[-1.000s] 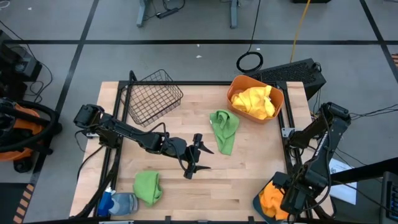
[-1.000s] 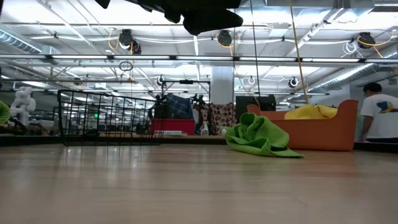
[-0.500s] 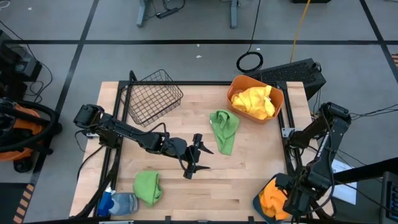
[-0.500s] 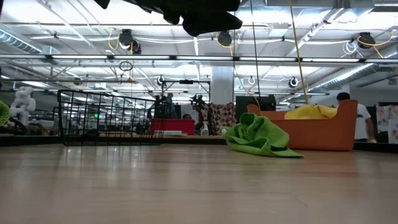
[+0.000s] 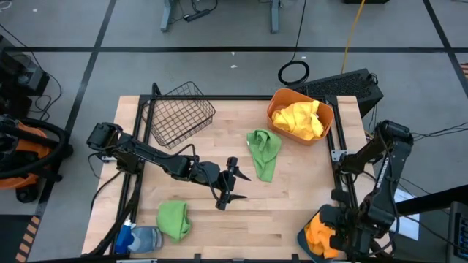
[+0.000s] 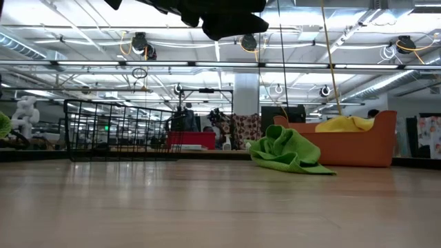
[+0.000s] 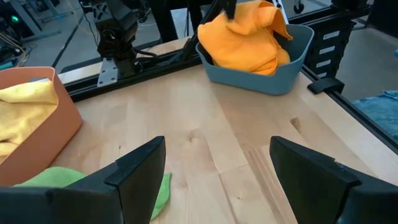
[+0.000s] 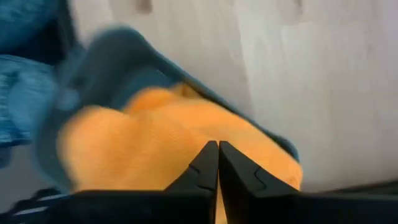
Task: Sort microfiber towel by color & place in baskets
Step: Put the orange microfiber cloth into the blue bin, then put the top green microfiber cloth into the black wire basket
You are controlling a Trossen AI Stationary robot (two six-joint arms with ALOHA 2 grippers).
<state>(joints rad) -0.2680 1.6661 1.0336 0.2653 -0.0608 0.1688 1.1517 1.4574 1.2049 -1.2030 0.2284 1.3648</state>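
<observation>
My left gripper point(image 5: 234, 184) point(image 7: 217, 162) hangs open above the table's middle, nothing between its fingers. One green towel point(image 5: 263, 152) point(image 6: 289, 153) lies crumpled just beyond it, beside the orange basket point(image 5: 278, 96), which holds yellow towels point(image 5: 298, 119). A second green towel point(image 5: 174, 219) lies near the near-left corner. My right gripper point(image 8: 217, 146) is shut above the orange towels point(image 7: 239, 37) point(image 8: 155, 143), which are piled in the teal basket point(image 7: 273, 78) point(image 5: 301, 239) at the near-right corner. My right gripper points down at the top of the orange towel pile in the teal basket. Whether its shut fingertips touch the cloth, I cannot tell.
A black wire basket point(image 5: 179, 113) stands tilted at the far-left part of the table. A blue-and-white bottle point(image 5: 139, 237) lies at the near-left corner beside the second green towel. Bare wood stretches between my left gripper and the teal basket.
My right arm's wrist has shifted a little toward the table's middle while staying over the teal basket. The left arm and the towels on the table have kept still.
</observation>
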